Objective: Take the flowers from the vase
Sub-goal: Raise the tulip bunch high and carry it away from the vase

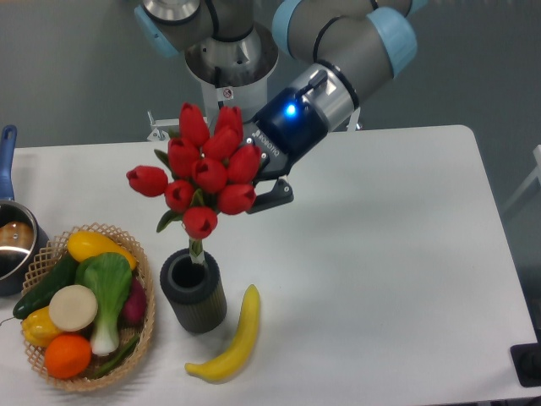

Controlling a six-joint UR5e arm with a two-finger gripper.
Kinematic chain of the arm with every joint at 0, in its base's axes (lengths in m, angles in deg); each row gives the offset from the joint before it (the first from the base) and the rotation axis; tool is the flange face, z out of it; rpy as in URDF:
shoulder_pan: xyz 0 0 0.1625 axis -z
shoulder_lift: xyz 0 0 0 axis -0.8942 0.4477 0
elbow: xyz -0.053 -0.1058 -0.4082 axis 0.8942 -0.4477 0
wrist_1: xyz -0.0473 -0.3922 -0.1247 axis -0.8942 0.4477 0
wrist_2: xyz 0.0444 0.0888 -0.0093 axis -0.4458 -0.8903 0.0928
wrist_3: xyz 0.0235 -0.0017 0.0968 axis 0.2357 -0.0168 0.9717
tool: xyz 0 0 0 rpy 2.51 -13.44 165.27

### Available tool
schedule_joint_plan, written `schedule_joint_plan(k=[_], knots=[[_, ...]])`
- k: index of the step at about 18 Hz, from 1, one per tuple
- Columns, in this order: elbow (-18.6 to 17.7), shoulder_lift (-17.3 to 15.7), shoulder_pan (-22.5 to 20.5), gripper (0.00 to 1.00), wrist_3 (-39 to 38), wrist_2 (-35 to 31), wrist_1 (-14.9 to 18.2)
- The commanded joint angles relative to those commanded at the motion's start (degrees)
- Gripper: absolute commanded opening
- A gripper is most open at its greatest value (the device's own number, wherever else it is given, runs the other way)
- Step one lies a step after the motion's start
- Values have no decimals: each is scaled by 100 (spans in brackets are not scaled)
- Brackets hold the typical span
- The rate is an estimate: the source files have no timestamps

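**Tulips up high, stems barely in the vase**

Closest to the front edge of the desk (380, 279) there's a banana (234, 340), just right of the ribbed dark vase (195, 292). A wicker basket (145, 317) of veggies sits left of it, with a blue-handled pot (10, 228) at the left edge. Whole right half of the desk is open room. The red tulips (203, 169) are lifted above the vase, stem end just at its mouth. The gripper (258, 182) is just right of the blooms; the jaws are closed on the bouquet.
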Motion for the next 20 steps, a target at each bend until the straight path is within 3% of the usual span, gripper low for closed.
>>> schedule_joint_plan(k=[5,12,17,20], knots=[[-8,-184,-395,37,-220,-149,9],[-43,-553,-1800,37,-326,-1230,18],[-61,-536,-2583,37,-134,-1467,0],[-52,-484,-2715,37,227,-1581,0]])
